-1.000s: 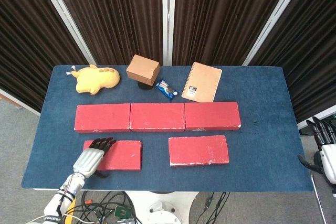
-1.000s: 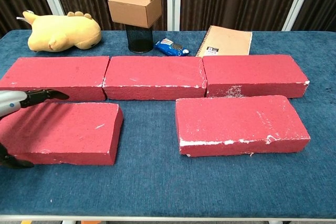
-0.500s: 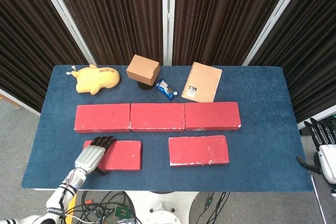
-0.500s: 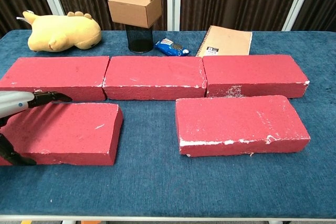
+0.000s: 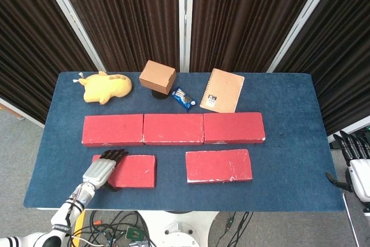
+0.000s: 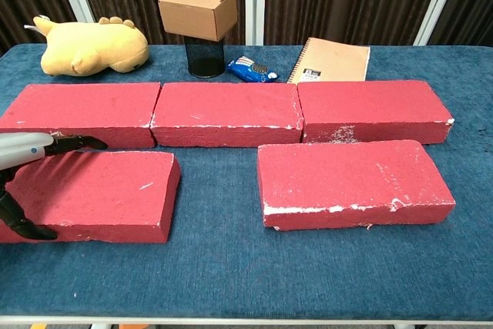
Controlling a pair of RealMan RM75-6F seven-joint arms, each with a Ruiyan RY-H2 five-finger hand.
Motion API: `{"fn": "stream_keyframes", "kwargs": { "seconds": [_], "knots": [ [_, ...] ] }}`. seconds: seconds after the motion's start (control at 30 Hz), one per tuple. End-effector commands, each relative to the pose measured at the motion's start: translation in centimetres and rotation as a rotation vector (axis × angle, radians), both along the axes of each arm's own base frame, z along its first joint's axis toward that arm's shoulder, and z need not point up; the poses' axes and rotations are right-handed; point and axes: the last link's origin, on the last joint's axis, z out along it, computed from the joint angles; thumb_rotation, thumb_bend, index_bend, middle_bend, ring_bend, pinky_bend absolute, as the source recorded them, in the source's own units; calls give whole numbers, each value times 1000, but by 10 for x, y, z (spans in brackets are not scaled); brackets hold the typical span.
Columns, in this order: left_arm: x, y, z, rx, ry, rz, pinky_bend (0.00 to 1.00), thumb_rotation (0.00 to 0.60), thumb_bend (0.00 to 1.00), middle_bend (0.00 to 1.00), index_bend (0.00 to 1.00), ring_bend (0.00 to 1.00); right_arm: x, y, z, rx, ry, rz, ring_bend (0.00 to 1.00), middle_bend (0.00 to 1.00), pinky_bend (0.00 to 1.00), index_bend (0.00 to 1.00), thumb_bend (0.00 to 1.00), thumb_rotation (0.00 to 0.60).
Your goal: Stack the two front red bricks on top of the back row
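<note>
We count two front red bricks (image 5: 218, 166) (image 5: 132, 170), our left hand (image 5: 103, 169) clasping the left one's end, right hand (image 5: 355, 166) spread empty off-table, three back-row bricks (image 5: 173, 129) behind, on a blue table (image 5: 289, 160) before dark curtains (image 5: 127, 15)

The notebook (image 6: 333, 61) carries a small dark label, its print too small to read.

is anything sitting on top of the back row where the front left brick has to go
Nothing visible. The tops of the back row bricks are bare. The left hand is already at the front left brick; the plush, box and notebook lie behind the row.
</note>
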Motion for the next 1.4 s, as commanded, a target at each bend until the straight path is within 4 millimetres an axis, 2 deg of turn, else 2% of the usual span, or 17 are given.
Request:
{"fn": "stream_keyframes", "kwargs": {
  "seconds": [0.03, 0.4, 0.57, 0.83, 1.17, 1.27, 1.4],
  "knots": [
    [-1, 0, -1, -6, 4, 3, 0, 600, 0, 0, 0, 0, -1, 0, -1, 1, -1, -3, 0, 0, 0, 0, 134, 600],
    [-1, 0, -4, 11, -1, 11, 0, 600, 0, 0, 0, 23, -3, -1, -1, -1, 3, -19, 0, 0, 0, 0, 164, 600],
    [-1, -1, -4, 19, -4, 15, 0, 600, 0, 90, 0, 50, -3, -1, -1, -2, 2, -23, 0, 0, 0, 0, 184, 600],
    [4, -4, 0, 23, -15, 3, 0, 600, 0, 146, 0, 112, -4, -1, -1, -2, 0, -28, 0, 0, 0, 0, 184, 600],
    [35, -3, 29, 79, -64, -71, 0, 600, 0, 148, 0, 112, -5, -1, 0, -5, -3, -28, 0, 0, 0, 0, 184, 600],
    [42, 6, 42, 106, -57, -85, 0, 600, 0, 148, 0, 112, -5, -1, 2, -10, -3, -28, 0, 0, 0, 0, 184, 600],
    [51, 31, 57, 142, -62, -88, 0, 600, 0, 150, 0, 113, -7, -1, 2, -13, -7, -34, 0, 0, 0, 0, 183, 600]
  ]
}}
